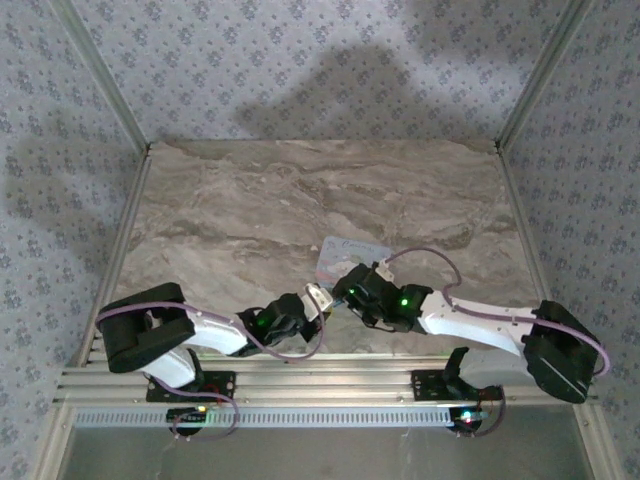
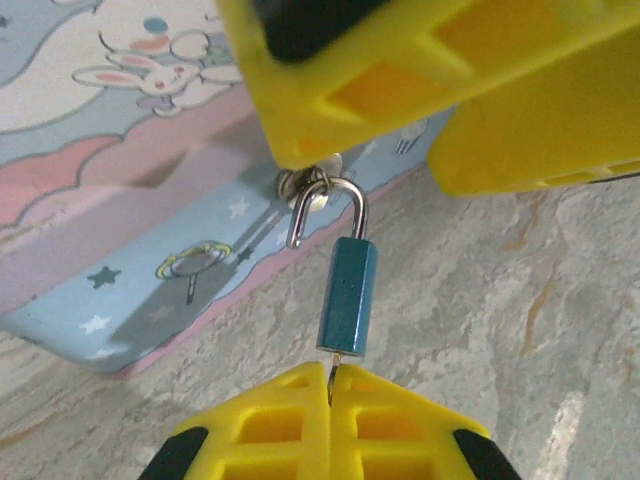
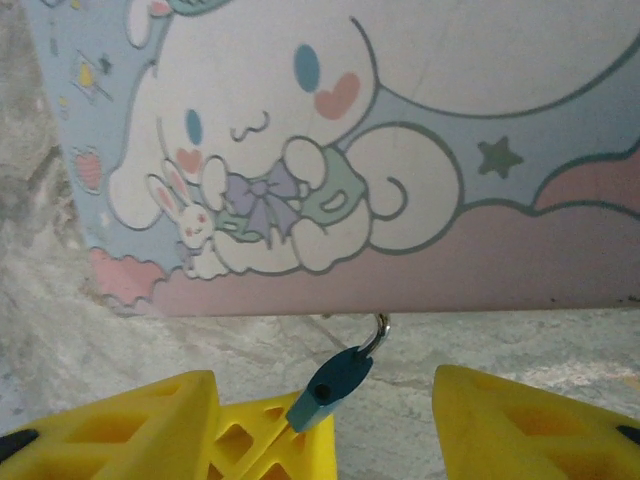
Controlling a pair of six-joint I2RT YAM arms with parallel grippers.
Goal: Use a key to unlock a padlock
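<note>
**Figure.** Key-in-lock stage of the unlocking task, as seen from the wrist cameras.

The left gripper [image 2: 330, 400] was pinched shut on the key [image 2: 331, 368], a thin sliver whose tip entered the underside of the padlock [image 2: 347, 300]. The dark-blue body sat tilted between the key below and its silver shackle [image 2: 335, 200] above. The shackle was hooked through a small hasp [image 2: 305, 185] at the edge of the pale blue cartoon tin [image 3: 400, 150], which lay on the marble table [image 2: 500, 330]. One leg of the shackle ended in open air beside the body. The lock had therefore probably released, although the shackle had not been lifted out of the hasp. The right gripper [image 1: 348, 285] stood close over the hasp, its fingers [image 3: 540, 430] spread wide to either side of the padlock and gripping nothing.

**Hazards from this position.**
- The key offered little surface to the pads. Any sideways pull from the left arm could make it slip or lever out of the keyway.
- The lock was restrained only by the hasp, so a twist or tug might drag the light tin across the table rather than free the shackle.
- If the right fingers closed off-centre, they could strike the tin's edge or knock the body off the key.
</note>
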